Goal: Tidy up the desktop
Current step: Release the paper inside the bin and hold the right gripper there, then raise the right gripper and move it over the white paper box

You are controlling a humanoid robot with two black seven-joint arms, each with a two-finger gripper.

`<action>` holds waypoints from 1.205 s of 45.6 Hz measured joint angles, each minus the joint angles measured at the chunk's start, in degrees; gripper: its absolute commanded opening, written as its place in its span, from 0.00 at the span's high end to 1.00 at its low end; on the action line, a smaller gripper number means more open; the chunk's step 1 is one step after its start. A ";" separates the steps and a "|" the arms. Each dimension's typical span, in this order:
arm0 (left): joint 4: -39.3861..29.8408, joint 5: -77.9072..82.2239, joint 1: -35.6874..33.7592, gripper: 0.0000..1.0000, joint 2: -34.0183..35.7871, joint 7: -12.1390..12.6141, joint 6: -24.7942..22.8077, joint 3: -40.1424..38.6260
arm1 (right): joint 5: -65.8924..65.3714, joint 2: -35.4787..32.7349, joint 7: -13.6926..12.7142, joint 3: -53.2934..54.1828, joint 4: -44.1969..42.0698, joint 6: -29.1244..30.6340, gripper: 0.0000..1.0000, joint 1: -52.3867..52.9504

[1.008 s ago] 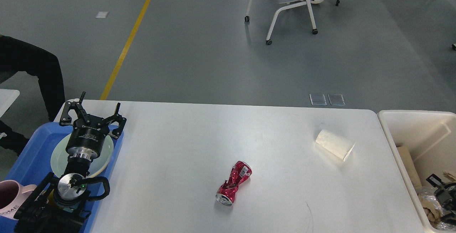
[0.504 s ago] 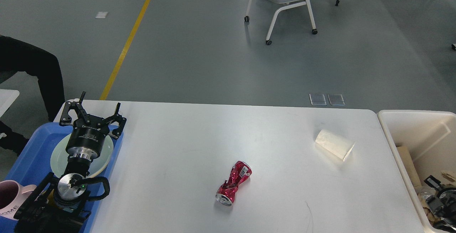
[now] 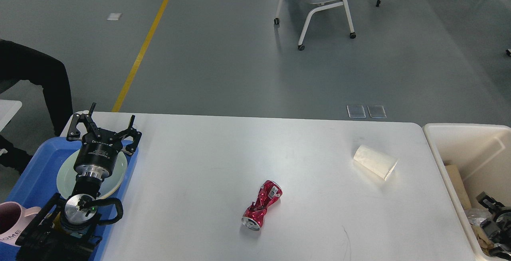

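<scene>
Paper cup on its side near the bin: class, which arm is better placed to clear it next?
Probably the right. The paper cup lies on the desktop close to the beige bin, where the right end effector sits. The left end effector hangs open over the blue tray, far across.

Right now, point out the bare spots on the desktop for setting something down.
The desktop is bare between the blue tray and the crushed red can, and along the far edge. There's another free patch between the can and the tipped paper cup. The tray is crowded.
</scene>
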 measured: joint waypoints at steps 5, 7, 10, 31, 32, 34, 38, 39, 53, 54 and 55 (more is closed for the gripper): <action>0.00 0.00 0.00 0.04 0.01 0.00 0.00 -0.01 | 0.00 -0.65 -0.03 0.02 0.33 0.11 0.00 1.02; 0.00 0.00 0.00 0.04 0.01 0.00 0.00 -0.02 | 0.00 -1.26 -0.15 0.10 0.68 0.50 0.00 2.31; 0.00 0.01 -0.01 0.04 0.01 0.00 0.00 -0.02 | -0.21 -2.90 -0.29 -0.06 1.91 2.57 0.00 5.17; 0.00 -0.01 -0.06 0.04 -0.02 0.00 0.00 -0.03 | -15.72 -11.12 -0.40 -15.04 30.32 24.84 0.00 48.67; 0.00 0.00 -0.06 0.04 -0.02 0.00 0.00 -0.03 | -16.03 -10.64 -0.39 -16.31 32.61 25.82 0.00 51.56; 0.00 -0.01 -0.06 0.04 -0.01 0.00 0.00 -0.03 | -16.31 -9.56 -0.41 -18.44 36.33 27.67 0.00 56.18; 0.00 -0.01 -0.06 0.04 -0.01 0.00 0.00 -0.02 | -16.49 -6.27 -0.46 -22.43 43.34 33.20 0.00 66.07; 0.00 0.00 -0.06 0.04 -0.01 0.00 0.00 -0.02 | -16.49 -5.40 -0.45 -23.02 44.54 34.73 0.00 68.12; 0.00 -0.01 -0.06 0.04 0.03 0.00 0.00 0.04 | -15.38 3.29 -0.50 -23.40 57.60 59.09 0.00 90.31; 0.00 -0.01 -0.06 0.04 0.03 0.00 0.00 0.04 | -15.17 3.29 -0.50 -23.29 59.71 59.58 0.00 92.12; 0.00 -0.01 -0.06 0.04 0.03 0.00 0.00 0.04 | -14.87 3.23 -0.50 -23.22 62.81 59.92 0.00 94.42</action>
